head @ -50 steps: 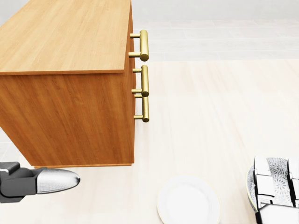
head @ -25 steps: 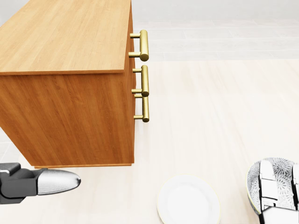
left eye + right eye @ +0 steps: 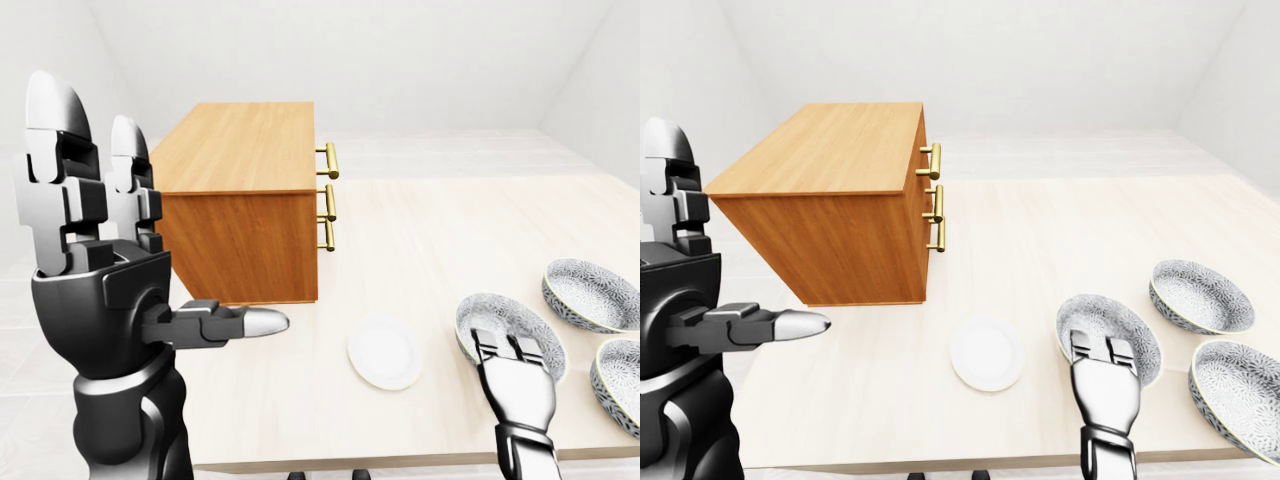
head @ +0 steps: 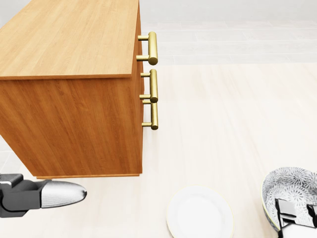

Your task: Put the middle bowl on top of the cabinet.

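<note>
Left hand (image 3: 100, 300): raised at near left, two fingers upright, thumb pointing right, spread, holding nothing. Right hand (image 3: 517, 385): fingers bent, side by side, curled down over the near rim of the leftmost bowl (image 3: 508, 318); thumb hidden. This bowl sits on the table (image 3: 440, 230), right of a white plate (image 3: 385, 353); two other bowls (image 3: 592, 293) further right. Cabinet (image 3: 240, 200) at far left, well apart from the bowls
</note>
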Controlling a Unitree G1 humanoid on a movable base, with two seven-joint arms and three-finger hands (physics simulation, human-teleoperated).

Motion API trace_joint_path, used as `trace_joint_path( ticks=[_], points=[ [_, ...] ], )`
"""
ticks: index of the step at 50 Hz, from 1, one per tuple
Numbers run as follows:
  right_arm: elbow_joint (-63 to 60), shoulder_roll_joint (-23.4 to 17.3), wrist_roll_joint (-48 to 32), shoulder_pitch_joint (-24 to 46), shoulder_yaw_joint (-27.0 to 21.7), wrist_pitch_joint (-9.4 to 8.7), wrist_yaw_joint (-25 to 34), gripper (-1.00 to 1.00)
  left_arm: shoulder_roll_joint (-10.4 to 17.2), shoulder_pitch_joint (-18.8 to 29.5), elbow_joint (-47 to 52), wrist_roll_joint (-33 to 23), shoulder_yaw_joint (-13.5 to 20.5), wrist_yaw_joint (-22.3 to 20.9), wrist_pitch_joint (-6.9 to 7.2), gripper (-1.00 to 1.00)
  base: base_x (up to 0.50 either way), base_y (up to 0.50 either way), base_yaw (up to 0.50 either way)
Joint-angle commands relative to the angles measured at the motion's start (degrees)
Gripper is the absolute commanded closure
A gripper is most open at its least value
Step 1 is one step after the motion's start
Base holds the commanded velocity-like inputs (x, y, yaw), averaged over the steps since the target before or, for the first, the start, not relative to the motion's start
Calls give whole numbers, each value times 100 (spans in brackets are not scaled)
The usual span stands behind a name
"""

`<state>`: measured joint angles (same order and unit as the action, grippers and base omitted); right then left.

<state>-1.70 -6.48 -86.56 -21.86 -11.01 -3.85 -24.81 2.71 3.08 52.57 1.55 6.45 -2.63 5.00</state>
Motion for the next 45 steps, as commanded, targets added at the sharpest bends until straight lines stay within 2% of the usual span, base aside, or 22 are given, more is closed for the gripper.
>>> trace_joint_path(
  ticks=[1,2,15,21,27,31,36,38,43,45],
  points=[
    [637,-61,122,117,-3,-115,-418,88,2,-58,-9,-57,-96,-29,0,-100,0,0,0],
    [678,-78,176,130,-2,-115,-450,100,-3,-53,20,-60,-120,-32,0,-100,0,0,0],
    [613,-143,379,70,103,-115,-514,100,-53,-67,30,-62,-157,-91,0,-100,0,0,0],
    [340,-150,382,-44,88,-115,-426,100,-68,-133,35,-110,-297,-100,0,-100,0,0,0],
    [-453,-88,365,-275,-23,-115,-55,100,-73,-146,21,-111,-292,-126,0,-100,0,0,0],
    [-1321,17,233,-459,-148,-115,393,100,-72,-106,59,-116,-298,-128,0,-100,0,0,0],
    [-1942,146,42,-431,-333,51,854,100,-86,-122,-13,-85,-286,-160,0,-100,0,0,0],
    [-2217,212,365,-431,-452,243,1157,100,-82,-121,17,-76,-277,-162,0,-100,0,0,0],
    [-2756,381,160,-355,-640,470,1560,100,-78,-109,25,-81,-290,-151,0,-100,0,0,0],
    [-2880,454,404,-323,-718,618,1786,100,-78,-95,30,-72,-276,-150,0,-100,0,0,0]
  ],
)
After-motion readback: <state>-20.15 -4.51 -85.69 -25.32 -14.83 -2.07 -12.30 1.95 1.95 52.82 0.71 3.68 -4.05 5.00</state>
